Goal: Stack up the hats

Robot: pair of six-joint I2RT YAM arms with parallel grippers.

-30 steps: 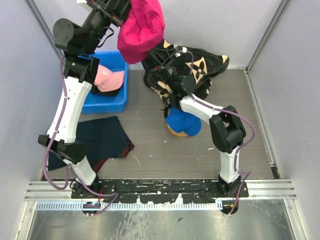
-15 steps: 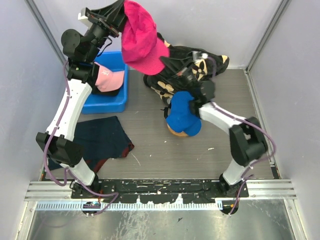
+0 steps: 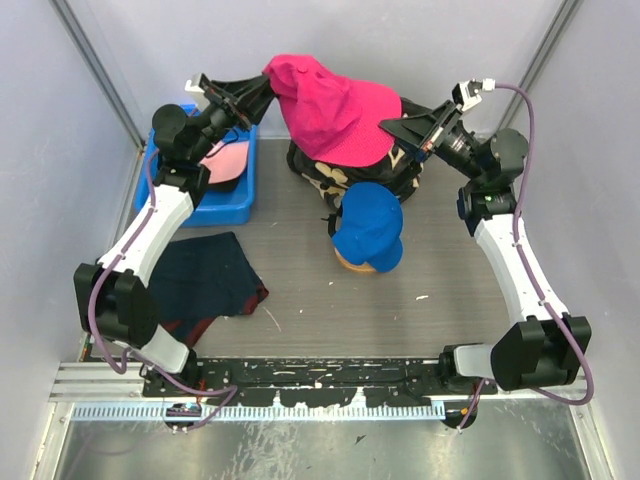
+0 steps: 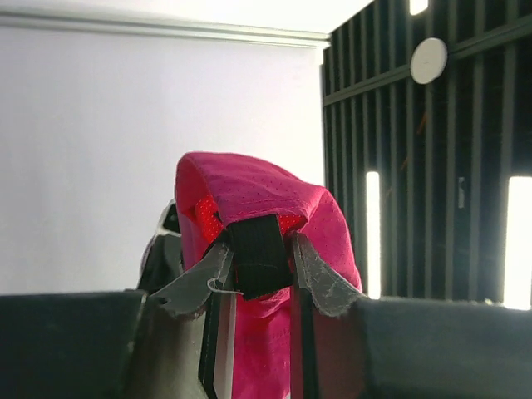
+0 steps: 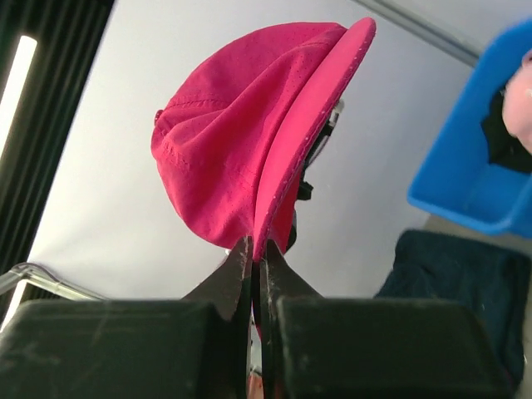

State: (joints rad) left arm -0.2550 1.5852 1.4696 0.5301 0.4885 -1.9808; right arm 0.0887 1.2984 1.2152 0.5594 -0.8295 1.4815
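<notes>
Magenta cap (image 3: 335, 118), upper centre, pinched by left gripper (image 4: 258, 264) at its rear strap and by right gripper (image 5: 255, 256) at its brim edge.

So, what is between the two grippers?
The magenta hat spans that stretch in the top view: left gripper clamps its back strap, right gripper its brim.

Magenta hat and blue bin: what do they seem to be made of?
The magenta hat looks like soft matte fabric: it sags, creases and shows stitched seams, with tiny mesh-like holes at the back. Its black strap is probably a fuzzy fastening tape, a guess. The blue bin looks like rigid moulded plastic, smooth and slightly glossy, with straight walls.
</notes>
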